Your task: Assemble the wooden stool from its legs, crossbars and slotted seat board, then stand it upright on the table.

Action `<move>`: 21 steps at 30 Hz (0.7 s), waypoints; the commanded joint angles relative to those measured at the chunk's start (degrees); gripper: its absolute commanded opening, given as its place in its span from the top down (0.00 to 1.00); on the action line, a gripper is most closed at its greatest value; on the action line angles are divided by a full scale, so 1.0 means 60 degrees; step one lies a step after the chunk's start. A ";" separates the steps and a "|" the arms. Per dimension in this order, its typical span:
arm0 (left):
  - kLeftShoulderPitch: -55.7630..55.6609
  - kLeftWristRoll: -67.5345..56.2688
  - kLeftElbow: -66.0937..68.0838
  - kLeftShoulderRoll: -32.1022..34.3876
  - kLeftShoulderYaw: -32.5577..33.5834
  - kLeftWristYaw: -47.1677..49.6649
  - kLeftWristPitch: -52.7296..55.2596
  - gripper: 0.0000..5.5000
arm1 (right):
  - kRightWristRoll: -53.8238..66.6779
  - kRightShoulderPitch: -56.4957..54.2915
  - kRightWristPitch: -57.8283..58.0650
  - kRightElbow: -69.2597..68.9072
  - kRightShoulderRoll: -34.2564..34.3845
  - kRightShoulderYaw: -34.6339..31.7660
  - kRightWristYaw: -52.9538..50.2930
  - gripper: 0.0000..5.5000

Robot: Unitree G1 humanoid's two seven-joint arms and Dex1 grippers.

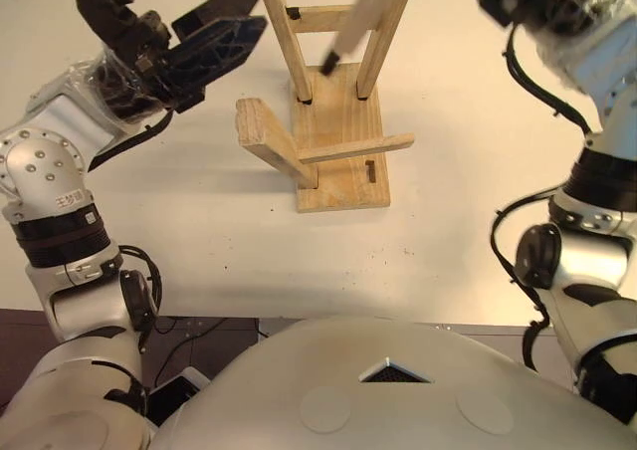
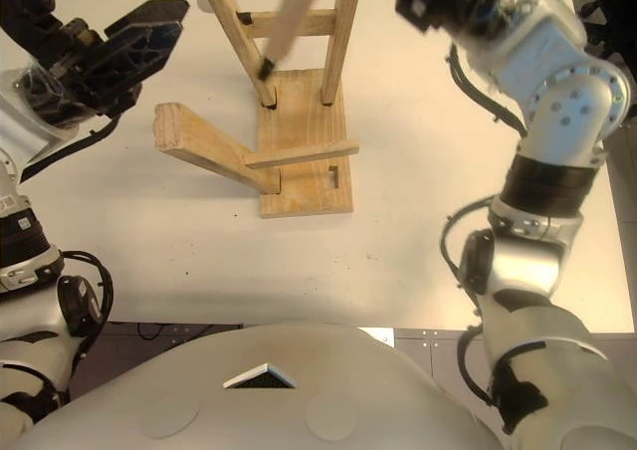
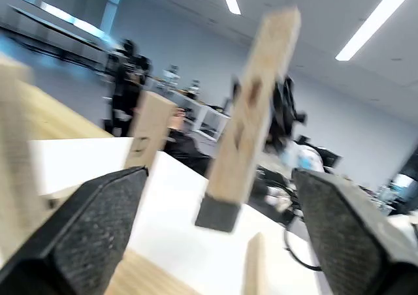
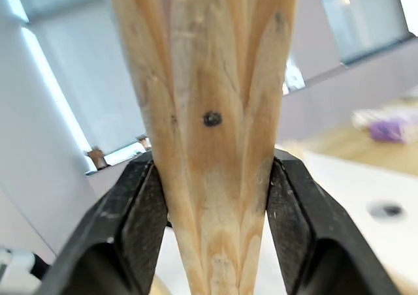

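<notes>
The slotted seat board (image 1: 343,171) lies flat on the white table. Two legs (image 1: 282,32) stand upright in its far slots, joined by a crossbar (image 1: 323,18). A third leg (image 1: 267,136) leans out of the near left slot, with a second crossbar (image 1: 356,148) jutting from it to the right. My right gripper (image 4: 219,203) is shut on a fourth leg (image 2: 296,17), held slanted over the board with its dark tip (image 1: 327,66) between the upright legs. My left gripper (image 1: 251,14) hovers open just left of the upright legs, holding nothing.
The table (image 1: 468,201) spreads wide to both sides of the board, and its front edge (image 1: 328,321) runs close to me. Desks and ceiling lights of an office room show in the background of the left wrist view.
</notes>
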 commanded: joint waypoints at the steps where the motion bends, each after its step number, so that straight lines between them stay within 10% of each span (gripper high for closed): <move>1: 0.1069 0.0912 -0.0098 -0.0163 0.0230 0.0342 -0.1022 0.26 | -0.1472 0.1223 -0.1187 -0.0422 -0.0919 0.0519 0.1155 0.63; 21: 0.1872 0.1806 0.0373 -0.0706 0.0027 0.1143 -0.1887 0.26 | -0.3185 0.3927 -0.4452 0.0077 -0.0266 0.1077 0.3348 0.63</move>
